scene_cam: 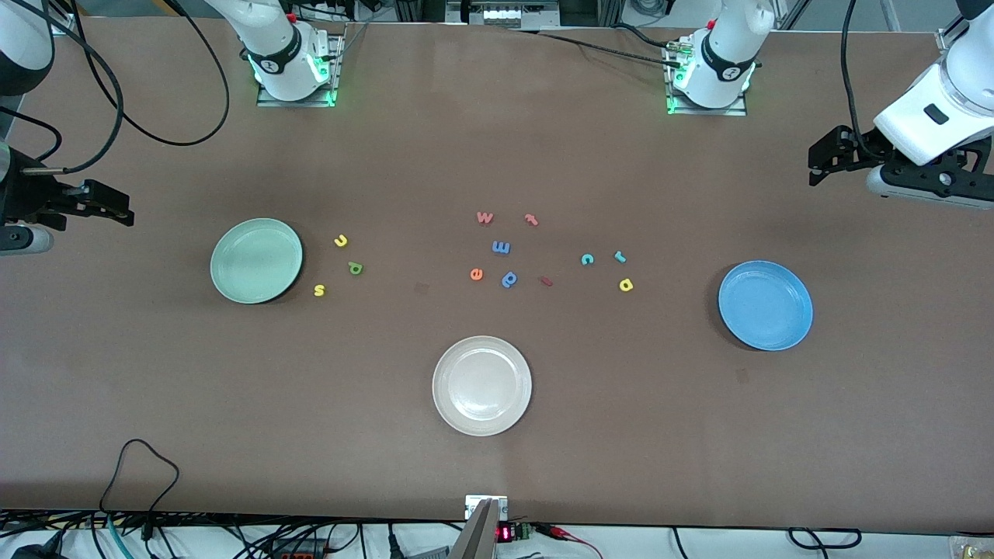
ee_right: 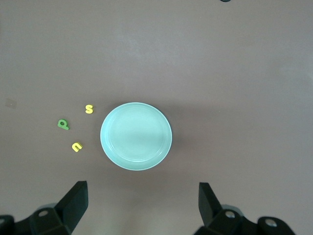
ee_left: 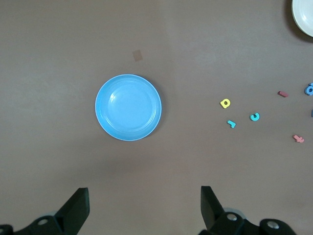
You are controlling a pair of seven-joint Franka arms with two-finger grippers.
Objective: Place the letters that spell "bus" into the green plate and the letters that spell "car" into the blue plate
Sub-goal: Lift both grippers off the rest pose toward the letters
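Both grippers are up in the air with nothing in them: the left gripper (scene_cam: 823, 159) hangs with its fingers spread wide over the worktop's (scene_cam: 497, 466) edge at the left arm's end, and the right gripper (scene_cam: 116, 210) does the same at the right arm's end, fingers wide apart too. Biggest stuff on the brown worktop is the three plates. The cream-white plate (scene_cam: 481, 385) sits closest to the front camera, about mid-table. The green plate (scene_cam: 256, 260) is toward the right arm's end and the blue plate (scene_cam: 765, 305) toward the left arm's end, both bare inside. Then the little letters. Just beside the green plate sits the "bus" bunch, none of them touching it: yellow u (scene_cam: 340, 241), green b (scene_cam: 355, 269) that reads like a p, and yellow s (scene_cam: 319, 290), which is nearest the front camera of the three. The "car" bunch lies between the middle cluster and the blue plate, well apart from that plate: teal c (scene_cam: 587, 259), teal r (scene_cam: 620, 256) and yellow a (scene_cam: 626, 285). In the middle are the extras: a reddish w (scene_cam: 484, 217), red t (scene_cam: 531, 220), blue m (scene_cam: 501, 248), orange e (scene_cam: 476, 273), blue p (scene_cam: 509, 279) and a small dark red piece (scene_cam: 546, 281).
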